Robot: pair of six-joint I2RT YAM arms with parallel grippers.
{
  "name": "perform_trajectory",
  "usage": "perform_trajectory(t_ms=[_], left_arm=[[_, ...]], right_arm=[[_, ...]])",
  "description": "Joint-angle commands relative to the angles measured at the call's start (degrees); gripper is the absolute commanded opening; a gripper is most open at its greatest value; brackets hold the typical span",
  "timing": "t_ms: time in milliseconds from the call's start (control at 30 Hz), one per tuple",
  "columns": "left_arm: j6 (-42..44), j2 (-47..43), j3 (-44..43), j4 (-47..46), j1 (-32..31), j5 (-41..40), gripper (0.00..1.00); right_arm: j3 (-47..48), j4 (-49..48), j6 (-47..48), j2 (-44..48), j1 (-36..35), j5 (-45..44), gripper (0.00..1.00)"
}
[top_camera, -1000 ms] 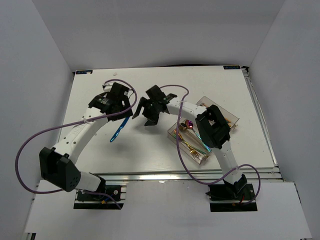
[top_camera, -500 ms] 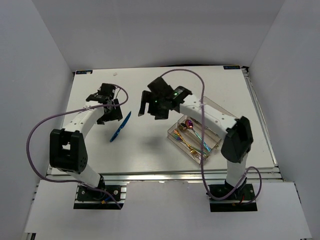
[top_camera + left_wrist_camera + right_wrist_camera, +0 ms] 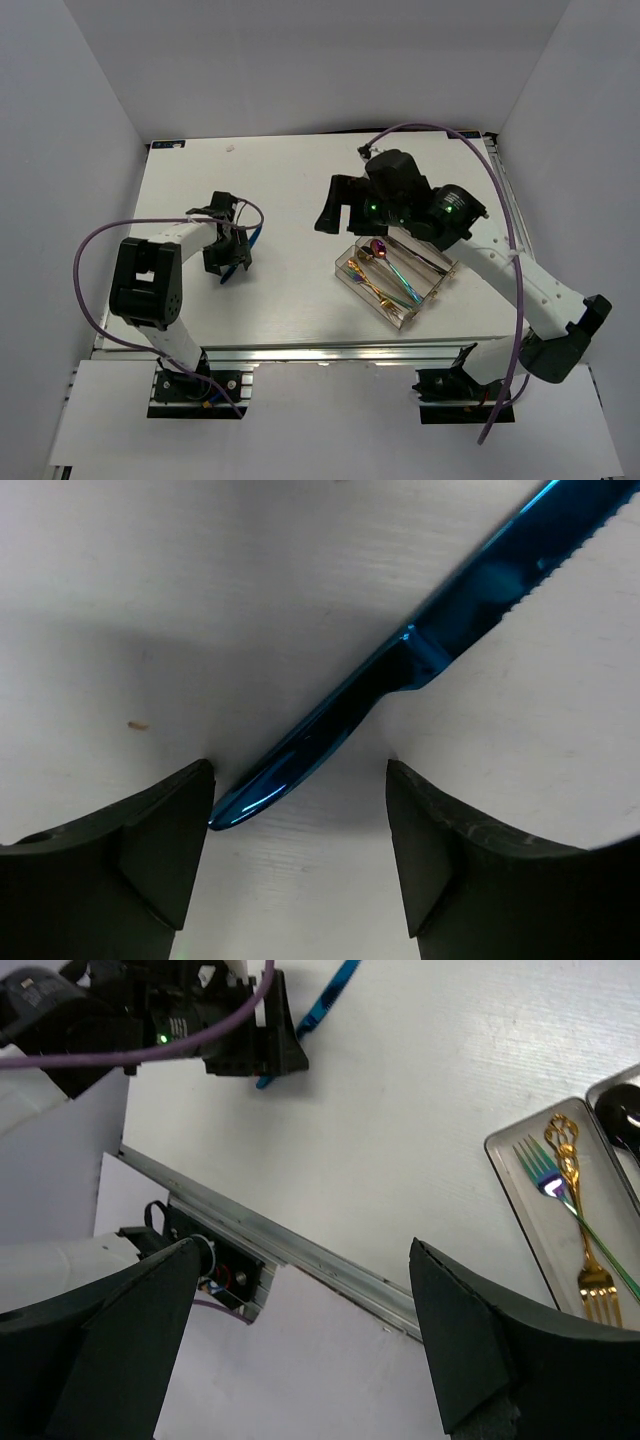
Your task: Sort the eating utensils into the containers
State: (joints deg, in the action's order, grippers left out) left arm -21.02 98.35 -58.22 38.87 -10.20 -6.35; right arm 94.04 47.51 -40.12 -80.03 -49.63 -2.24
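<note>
A blue knife (image 3: 400,670) lies flat and diagonal on the white table. Its handle tip sits between my left gripper's (image 3: 300,815) open fingers, close to the left finger (image 3: 160,850) and apart from the right one. From above, the left gripper (image 3: 228,258) is down over the knife (image 3: 257,237). The clear organizer tray (image 3: 342,270) holds a gold fork (image 3: 590,1280), an iridescent fork (image 3: 545,1175) and an iridescent spoon (image 3: 378,248). My right gripper (image 3: 335,208) hangs open and empty above the table, left of the tray. Chopsticks are not visible.
The metal rail of the table's front edge (image 3: 300,1250) runs below the right gripper's (image 3: 300,1340) view. The right arm crosses over the tray's far part. White walls enclose the table on three sides. Purple cables loop off both arms.
The left arm folded back and lowered its gripper over the knife's handle end, jaws narrowing a little. The right arm swung right and lifted away from the knife.
</note>
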Motion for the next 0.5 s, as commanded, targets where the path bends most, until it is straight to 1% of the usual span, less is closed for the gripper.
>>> perform_trajectory(t_ms=[0, 133, 200, 233, 300, 333, 367, 433, 467], left_arm=[[-0.9, 2.8, 1.9, -4.3, -0.2, 2.8, 0.77], [-6.7, 2.0, 4.2, -7.6, -2.0, 5.8, 0.76], [-11.6, 2.0, 5.2, -9.9, -5.2, 5.9, 0.76], [-15.2, 2.5, 5.1, -11.3, -8.0, 5.6, 0.76], [-18.8, 5.0, 4.5, -12.7, -11.3, 5.6, 0.77], [-20.6, 6.1, 2.9, -13.7, -14.8, 5.2, 0.77], [-23.9, 8.2, 1.5, -13.8, -16.6, 4.9, 0.77], [-26.9, 9.9, -3.1, -13.2, -21.0, 3.5, 0.79], [-29.4, 10.5, -4.4, -13.4, -21.9, 3.2, 0.79]], right_arm=[[-0.5, 2.9, 1.5, 3.0, -0.1, -0.9, 0.89], [-1.0, 3.6, 1.4, 5.2, -0.1, -1.1, 0.89], [-1.8, 3.6, 1.4, 6.2, -0.1, -1.5, 0.89], [-2.3, 3.6, 1.5, 6.4, -0.1, -1.8, 0.89], [-2.5, 3.6, 1.9, 6.2, -0.1, -1.9, 0.89], [-2.9, 3.6, 2.3, 5.9, -0.1, -1.9, 0.89], [-3.2, 3.5, 2.7, 5.8, -0.1, -2.2, 0.89], [-3.9, 3.2, 3.1, 5.4, 0.1, -2.7, 0.89], [-4.4, 3.1, 3.2, 5.1, 0.5, -2.8, 0.89]])
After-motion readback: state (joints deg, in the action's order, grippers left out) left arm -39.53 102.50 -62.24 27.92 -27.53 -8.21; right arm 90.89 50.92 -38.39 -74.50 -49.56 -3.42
